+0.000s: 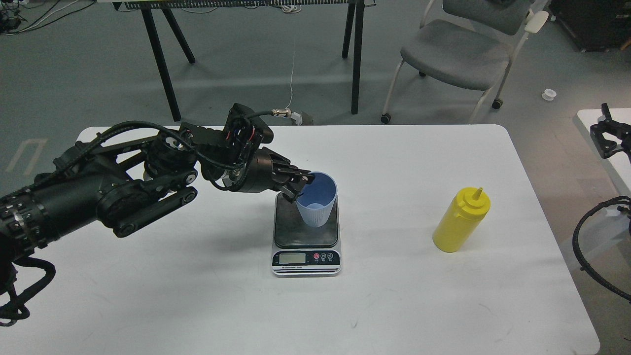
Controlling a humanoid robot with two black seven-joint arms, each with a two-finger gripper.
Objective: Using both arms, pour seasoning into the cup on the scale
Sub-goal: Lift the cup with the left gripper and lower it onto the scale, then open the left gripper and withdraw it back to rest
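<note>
My left gripper (298,183) is shut on the rim of the light blue cup (317,199) and holds it upright over the dark plate of the scale (306,231) in the middle of the white table (197,296). I cannot tell whether the cup's base touches the plate. The yellow seasoning bottle (461,220) stands upright on the table to the right, untouched. My right gripper (611,132) is at the far right edge, off the table, well above and right of the bottle; its fingers look spread but mostly cut off.
A grey chair (458,49) and black table legs (160,59) stand on the floor beyond the table. A second white surface (599,143) lies at the right edge. Black cable (586,246) loops by the table's right side.
</note>
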